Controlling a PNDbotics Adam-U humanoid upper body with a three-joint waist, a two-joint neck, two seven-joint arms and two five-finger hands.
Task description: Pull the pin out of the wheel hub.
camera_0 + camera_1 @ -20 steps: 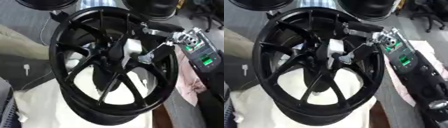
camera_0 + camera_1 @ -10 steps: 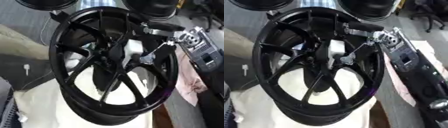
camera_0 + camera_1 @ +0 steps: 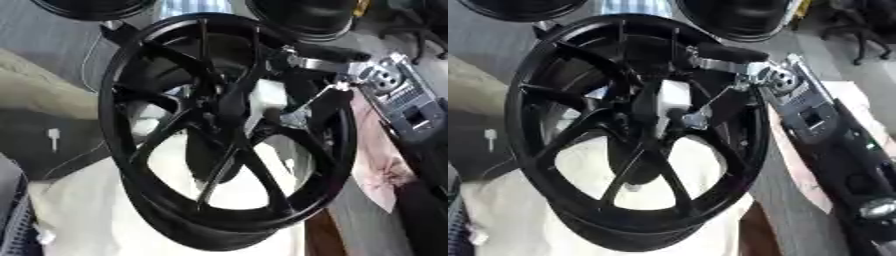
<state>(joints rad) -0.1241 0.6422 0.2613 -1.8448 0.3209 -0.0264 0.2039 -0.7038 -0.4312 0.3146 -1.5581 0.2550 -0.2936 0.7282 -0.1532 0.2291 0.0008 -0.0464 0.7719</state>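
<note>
In the left eye view, a black spoked wheel stands tilted on a cream cloth. The right hand reaches in from the upper right through the rim to the hub, beside a whitish block; whether its fingers are curled or straight cannot be told.

In the right eye view, the right arm runs down the right side. The pin itself cannot be made out at the hub. The left hand shows nowhere.

Grey floor, pale cloth
</note>
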